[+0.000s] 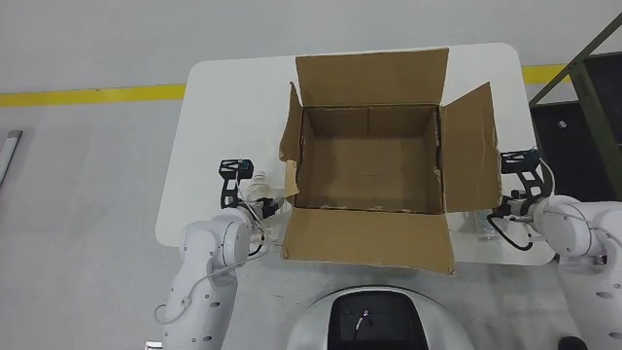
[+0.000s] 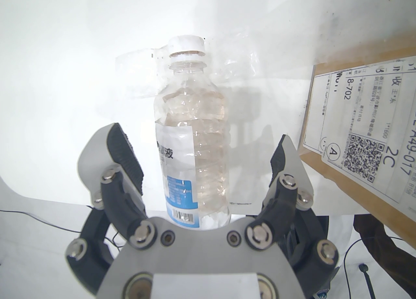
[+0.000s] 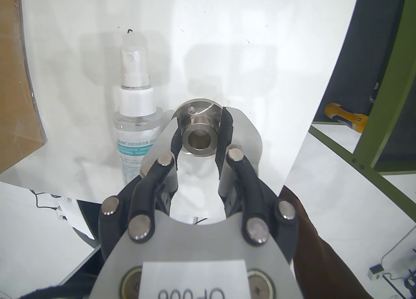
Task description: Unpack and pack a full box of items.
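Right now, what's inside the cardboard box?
Inside the cardboard box, only bare floor and inner walls show; the near wall hides the floor strip beside it.

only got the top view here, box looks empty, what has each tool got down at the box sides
observer: The left tool is open around a water bottle lying on its side. Its pads are clear of the bottle on both sides.
operator: and the right one
observer: The right tool is partly open around a metal bushing, with its hub between the pads.
operator: anything else near it
observer: A spray bottle lies on its side right beside the bushing on the table.
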